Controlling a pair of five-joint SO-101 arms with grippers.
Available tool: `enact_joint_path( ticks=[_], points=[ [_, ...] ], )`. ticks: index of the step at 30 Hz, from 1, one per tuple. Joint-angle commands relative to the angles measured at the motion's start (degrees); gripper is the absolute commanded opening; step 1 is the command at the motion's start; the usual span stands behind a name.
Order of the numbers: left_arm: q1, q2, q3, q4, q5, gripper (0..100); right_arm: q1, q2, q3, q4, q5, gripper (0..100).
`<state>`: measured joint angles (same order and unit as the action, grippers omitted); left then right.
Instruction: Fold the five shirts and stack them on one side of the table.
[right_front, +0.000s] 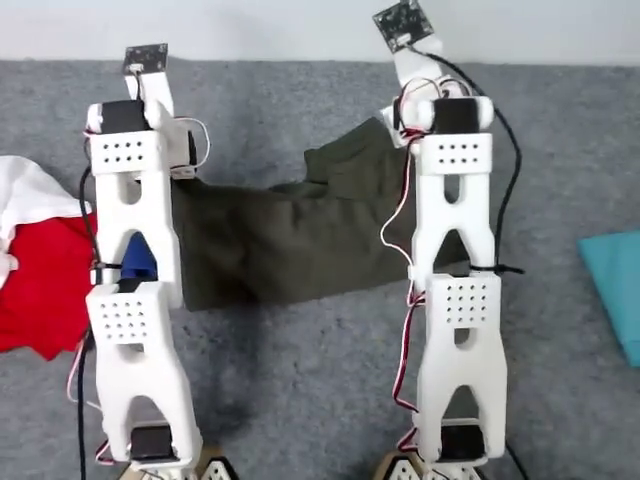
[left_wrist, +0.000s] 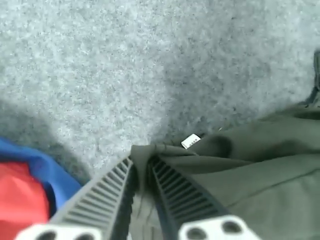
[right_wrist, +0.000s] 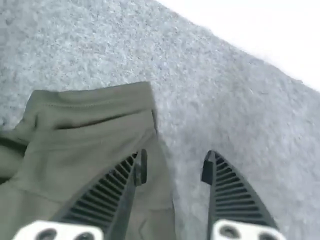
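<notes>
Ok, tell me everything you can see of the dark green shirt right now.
The dark green shirt looks like soft matte knit, lying creased across the grey table between the two arms. A small white tag shows by a fold. The left gripper is shut on a pinched ridge of it. The right gripper is open at its stitched hem, one finger over the cloth, the other over bare table.

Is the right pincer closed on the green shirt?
No, the right pincer stands open, one finger over the green shirt, the other over bare table.
</notes>
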<state>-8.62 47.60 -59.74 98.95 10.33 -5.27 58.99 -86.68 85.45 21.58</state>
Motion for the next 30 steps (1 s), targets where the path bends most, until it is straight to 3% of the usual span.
enact_joint_path(
  ticks=[1,7,14,23,25,30],
  points=[
    [2.8,-1.3,-1.5,1.8,0.6,2,1.3,-0.6,-6.9,4.0,-0.1,21.2],
    [3.2,-2.4,-1.3,1.8,0.5,2,0.1,-0.1,-9.0,18.2,3.4,21.0],
    [-3.9,-10.5,-1.3,1.4,0.8,2,2.2,-6.5,-3.3,17.8,6.9,20.9],
    [-9.1,-16.9,-0.2,1.8,0.4,2,1.9,-22.6,28.6,17.7,8.2,21.0],
    [-8.7,-16.9,2.8,1.8,-2.5,2,1.6,-26.6,35.4,17.5,9.8,21.0],
    [-3.9,-17.1,12.1,1.7,-19.4,2,0.6,-31.6,44.8,17.4,12.7,21.0]
  ],
)
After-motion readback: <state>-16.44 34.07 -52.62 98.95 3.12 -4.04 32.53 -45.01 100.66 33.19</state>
